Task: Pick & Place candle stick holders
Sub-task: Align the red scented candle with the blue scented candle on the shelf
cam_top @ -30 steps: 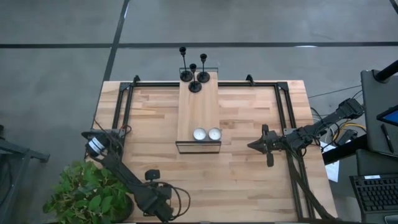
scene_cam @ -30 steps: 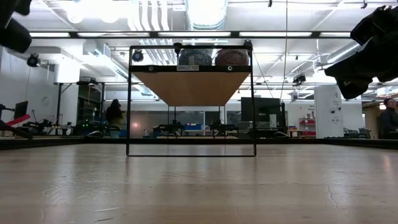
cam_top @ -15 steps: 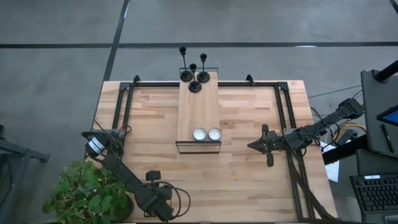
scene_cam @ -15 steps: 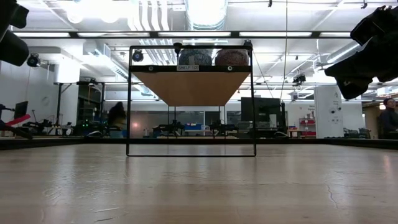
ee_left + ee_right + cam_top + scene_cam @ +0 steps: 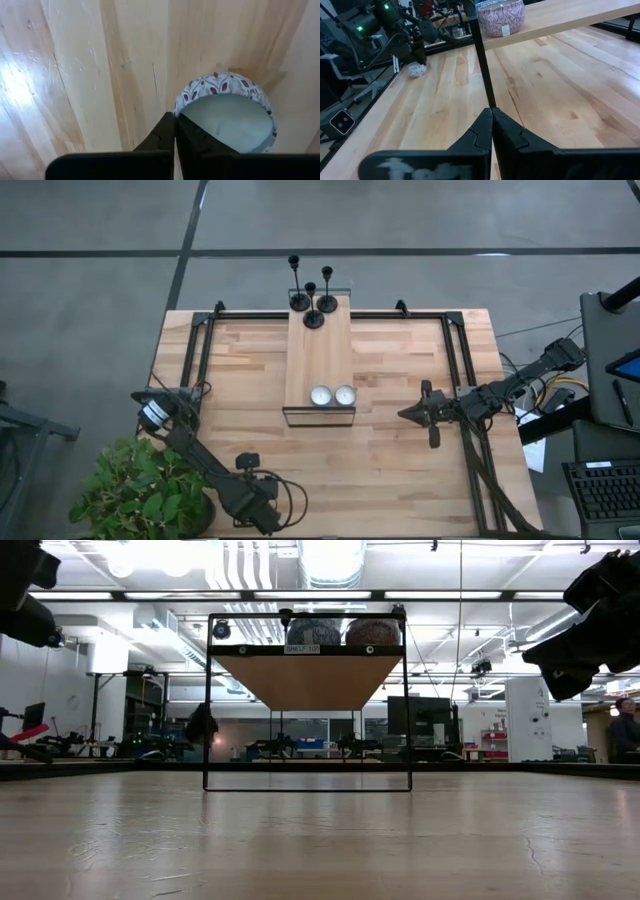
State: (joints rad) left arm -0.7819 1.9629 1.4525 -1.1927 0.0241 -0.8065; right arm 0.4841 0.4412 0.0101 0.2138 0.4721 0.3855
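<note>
Three black candle stick holders [image 5: 313, 310] stand on their round bases at the far end of a raised wooden shelf [image 5: 318, 355]. My left gripper [image 5: 155, 408] is shut at the table's near edge. In the left wrist view its tips [image 5: 175, 120] stand over the rim of a small patterned tin [image 5: 225, 115] that lies on the table. My right gripper [image 5: 410, 413] is shut and empty, right of the shelf's near end. It points at the shelf's corner post [image 5: 482, 60]. My left gripper's shut fingertips [image 5: 170, 125] point down at the near rim of the patterned tin [image 5: 185, 100]. I cannot tell whether they touch it.
Two white candles in patterned tins [image 5: 332, 396] sit at the shelf's near end; one also shows in the right wrist view [image 5: 500, 17]. A black metal frame [image 5: 200, 350] runs along the table's edges. A potted plant [image 5: 140, 490] stands at the near left corner.
My left arm has shifted a little above the table's near edge, as seen in the low view. A person in the room behind has moved.
</note>
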